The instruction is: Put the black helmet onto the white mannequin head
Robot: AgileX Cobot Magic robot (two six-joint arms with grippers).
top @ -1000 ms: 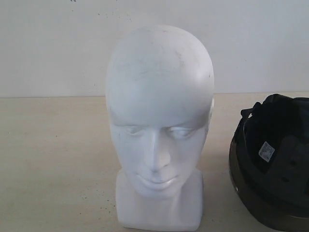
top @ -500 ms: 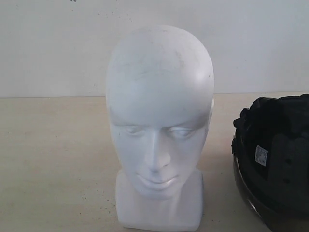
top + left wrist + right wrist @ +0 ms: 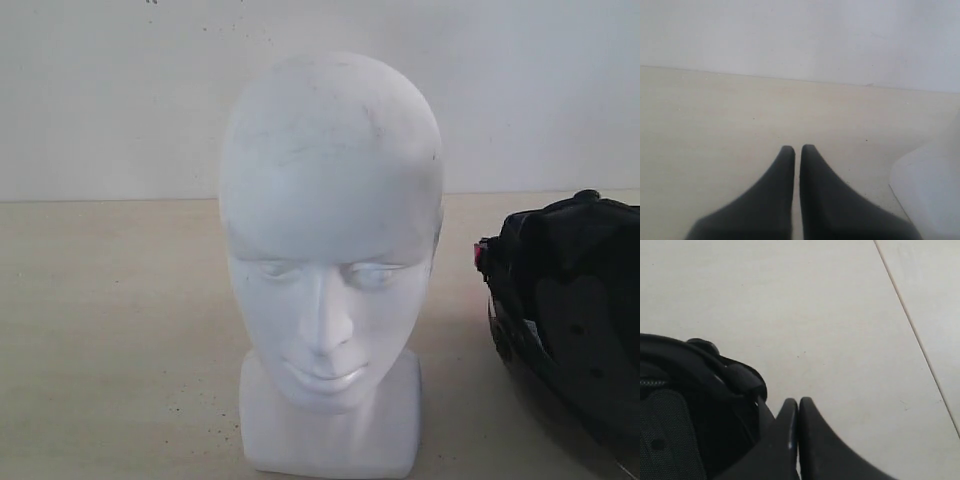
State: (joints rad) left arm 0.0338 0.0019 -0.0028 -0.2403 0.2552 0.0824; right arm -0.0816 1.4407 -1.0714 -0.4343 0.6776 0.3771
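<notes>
Sitting upright on the desk (image 3: 120, 330), face to the exterior camera: white mannequin head (image 3: 330, 250), bare. At the right edge, black helmet (image 3: 575, 300) tipped, liner showing, apart from the head. left fingers (image 3: 775, 200) together, empty. right fingers (image 3: 827, 445) together beside the helmet rim; pinch unclear.

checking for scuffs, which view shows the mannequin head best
The exterior view: the whole mannequin head, face-on, crown to neck base. The left wrist view catches only a white corner, probably its base; the right wrist view shows none of it.
</notes>
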